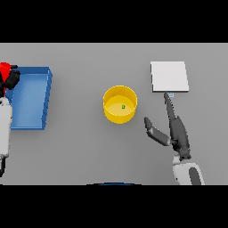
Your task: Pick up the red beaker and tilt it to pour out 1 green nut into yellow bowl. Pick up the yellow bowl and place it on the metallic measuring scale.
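Observation:
The yellow bowl (120,104) stands upright at the table's middle with a small green nut (123,107) inside. To its right lies the flat pale measuring scale (169,76). My right hand (177,131) is open between bowl and scale, fingers stretched toward the scale's near edge and thumb spread toward the bowl, apart from it. At the far left my left hand (10,79) is curled round the red beaker (4,69), held above the left end of the blue tray; only part of the beaker shows at the frame's edge.
A blue tray (30,99) lies on the left side of the grey table, under and beside my left arm.

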`<state>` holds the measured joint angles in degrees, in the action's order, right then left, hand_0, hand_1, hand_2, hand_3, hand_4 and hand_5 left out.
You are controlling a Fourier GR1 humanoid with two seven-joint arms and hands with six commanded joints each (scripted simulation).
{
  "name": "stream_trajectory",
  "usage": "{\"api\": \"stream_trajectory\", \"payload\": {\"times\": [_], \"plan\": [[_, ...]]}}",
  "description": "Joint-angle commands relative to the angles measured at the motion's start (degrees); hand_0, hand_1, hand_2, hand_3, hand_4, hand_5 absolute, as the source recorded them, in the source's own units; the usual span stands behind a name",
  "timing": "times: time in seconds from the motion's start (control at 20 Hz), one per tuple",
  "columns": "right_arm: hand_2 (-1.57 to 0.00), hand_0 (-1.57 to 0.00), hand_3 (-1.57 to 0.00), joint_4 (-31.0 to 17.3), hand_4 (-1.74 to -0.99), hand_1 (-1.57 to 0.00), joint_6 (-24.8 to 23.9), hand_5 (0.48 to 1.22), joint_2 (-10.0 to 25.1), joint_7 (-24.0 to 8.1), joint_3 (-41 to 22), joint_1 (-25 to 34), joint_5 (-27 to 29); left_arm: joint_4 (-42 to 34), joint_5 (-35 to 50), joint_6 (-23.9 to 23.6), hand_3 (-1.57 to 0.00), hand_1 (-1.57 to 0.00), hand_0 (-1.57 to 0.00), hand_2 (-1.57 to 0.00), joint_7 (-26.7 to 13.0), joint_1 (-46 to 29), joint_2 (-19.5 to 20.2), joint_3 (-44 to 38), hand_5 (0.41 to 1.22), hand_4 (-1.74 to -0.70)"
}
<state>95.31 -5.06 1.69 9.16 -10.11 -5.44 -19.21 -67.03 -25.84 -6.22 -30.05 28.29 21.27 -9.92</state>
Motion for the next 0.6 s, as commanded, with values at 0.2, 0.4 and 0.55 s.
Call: {"api": "stream_trajectory", "payload": {"times": [0.2, 0.4, 0.55], "plan": [[0.0, 0.0, 0.0, 0.5, -1.017, 0.0, -0.4, 0.635, 0.0, 0.1, 0.0, -0.3, -0.3, -3.9, -2.4, 1.5, -1.54, -1.57, -1.57, -1.56, -0.1, -4.2, 1.0, 1.8, 0.848, -1.4], [0.0, 0.0, 0.0, 0.7, -1.004, 0.0, 0.3, 0.636, 0.0, 0.3, 0.2, -0.2, 0.8, -5.7, -1.6, 3.9, -0.95, -1.0, -1.21, -1.02, -0.6, -5.3, 1.4, 2.4, 0.72, -1.0], [0.0, 0.0, 0.0, 0.8, -1.008, 0.0, 0.5, 0.635, 0.1, 0.1, 0.3, 0.1, 1.1, -5.7, -1.9, 6.1, -0.49, -0.51, -0.62, -0.52, -0.5, -6.1, 1.5, 3.8, 0.666, -0.89]]}}
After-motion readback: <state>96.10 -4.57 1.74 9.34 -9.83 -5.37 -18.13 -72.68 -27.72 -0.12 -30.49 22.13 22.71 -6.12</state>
